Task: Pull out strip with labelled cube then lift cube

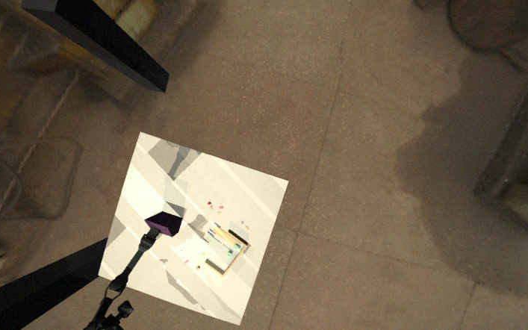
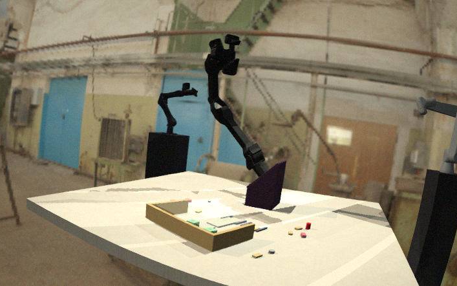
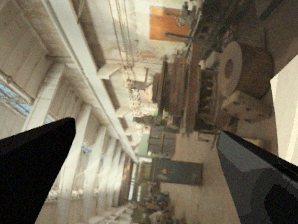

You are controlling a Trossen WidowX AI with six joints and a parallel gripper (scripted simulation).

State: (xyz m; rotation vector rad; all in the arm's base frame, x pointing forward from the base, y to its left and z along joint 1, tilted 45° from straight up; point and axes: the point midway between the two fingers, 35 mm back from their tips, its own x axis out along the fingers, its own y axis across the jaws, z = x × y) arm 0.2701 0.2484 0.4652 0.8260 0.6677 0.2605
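Note:
A shallow wooden tray point(image 1: 229, 266) point(image 2: 183, 226) lies on the white table point(image 1: 258, 196) point(image 2: 92, 213). Pale strips point(image 2: 223, 221) point(image 1: 216, 241) lie inside it, their dark ends point(image 2: 260, 229) reaching past its right edge. Two small green cubes point(image 2: 192, 222) point(image 2: 210, 230) sit in the tray near its front wall; I cannot read a label on either. My gripper point(image 2: 223, 41) point(image 1: 112, 316) point(image 3: 147, 132) is open and empty, raised high above the table and far from the tray. The wrist view shows only the hall between the fingers.
The arm rises from a dark purple wedge-shaped base point(image 2: 265, 188) point(image 1: 164, 223) behind the tray. Small loose pieces lie right of the tray: a red one point(image 2: 308, 225) point(image 1: 210, 202), a pink one point(image 2: 302, 234), orange ones point(image 2: 257, 255). Black pedestals point(image 2: 166, 154) point(image 2: 435, 220) with other arms flank the table.

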